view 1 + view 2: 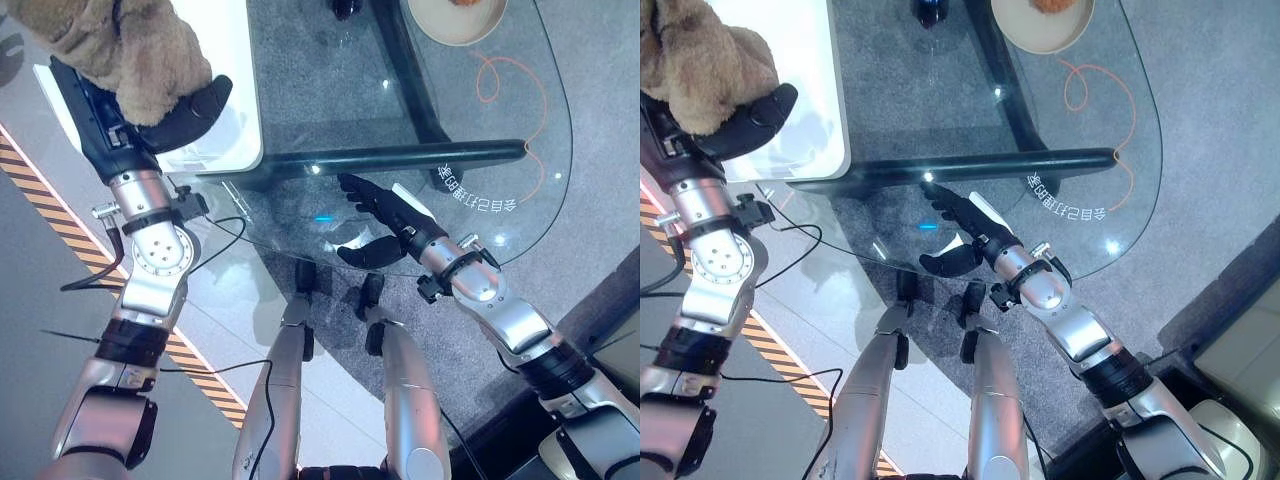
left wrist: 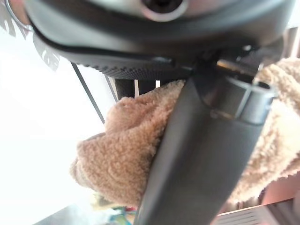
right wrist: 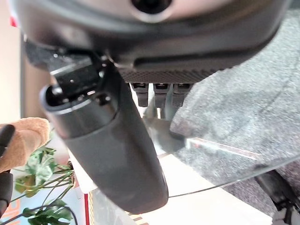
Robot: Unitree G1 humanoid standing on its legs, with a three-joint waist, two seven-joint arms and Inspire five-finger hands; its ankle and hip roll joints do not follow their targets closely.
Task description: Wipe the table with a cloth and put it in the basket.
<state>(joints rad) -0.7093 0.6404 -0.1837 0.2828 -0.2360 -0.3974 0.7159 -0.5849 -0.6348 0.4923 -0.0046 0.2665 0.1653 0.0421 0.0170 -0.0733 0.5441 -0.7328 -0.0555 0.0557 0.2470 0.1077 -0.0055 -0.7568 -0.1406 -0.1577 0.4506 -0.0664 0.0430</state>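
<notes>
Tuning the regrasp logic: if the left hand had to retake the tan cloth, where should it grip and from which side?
Grip the bunched middle of the cloth, coming from the robot's side as the left hand does now, thumb on the right and fingers on the left. It is a soft, crumpled wad with no handle or firm edge, so the thick bulk probably holds best.

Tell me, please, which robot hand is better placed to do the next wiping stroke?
The left robot hand: it already holds the cloth at the table. The right robot hand rests open, holding nothing.
</notes>
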